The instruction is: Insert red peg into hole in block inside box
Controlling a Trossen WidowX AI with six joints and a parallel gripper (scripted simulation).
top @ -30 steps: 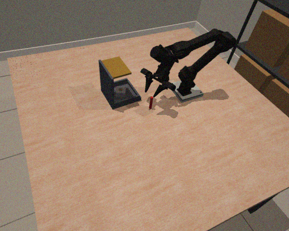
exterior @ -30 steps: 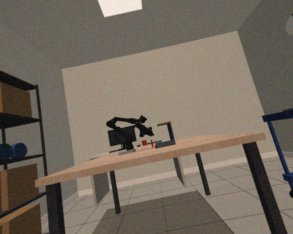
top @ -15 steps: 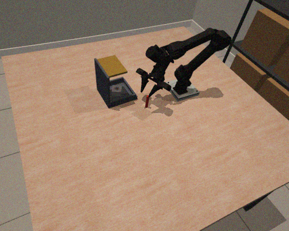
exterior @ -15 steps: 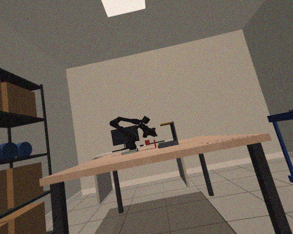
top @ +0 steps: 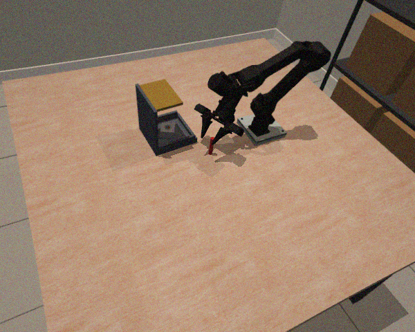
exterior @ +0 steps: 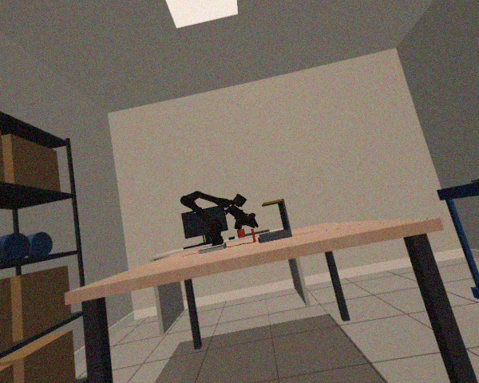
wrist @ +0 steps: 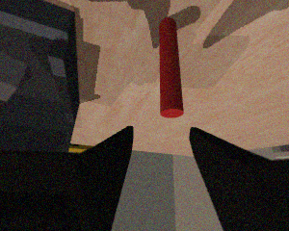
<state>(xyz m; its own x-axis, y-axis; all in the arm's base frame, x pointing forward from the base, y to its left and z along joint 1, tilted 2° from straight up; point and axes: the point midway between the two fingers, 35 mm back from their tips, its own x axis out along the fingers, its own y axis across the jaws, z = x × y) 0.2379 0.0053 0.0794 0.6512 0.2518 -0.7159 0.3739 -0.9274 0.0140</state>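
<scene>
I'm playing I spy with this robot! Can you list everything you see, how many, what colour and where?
Peg: one, red, upright on the table
Box: one, dark grey, beside the peg
Roof: one, yellow, on the box's back wall
Block: one, grey, inside the box
Table: one, light wood, under them
Shelf rack: one, black, beyond the table, holding brown boxes and blue round things
Monitor: one, dark, behind the arm
Cart: one, blue, exterior view's right
Arm: one, black, on a grey base plate
Gripper: one, black, open near the peg
</scene>
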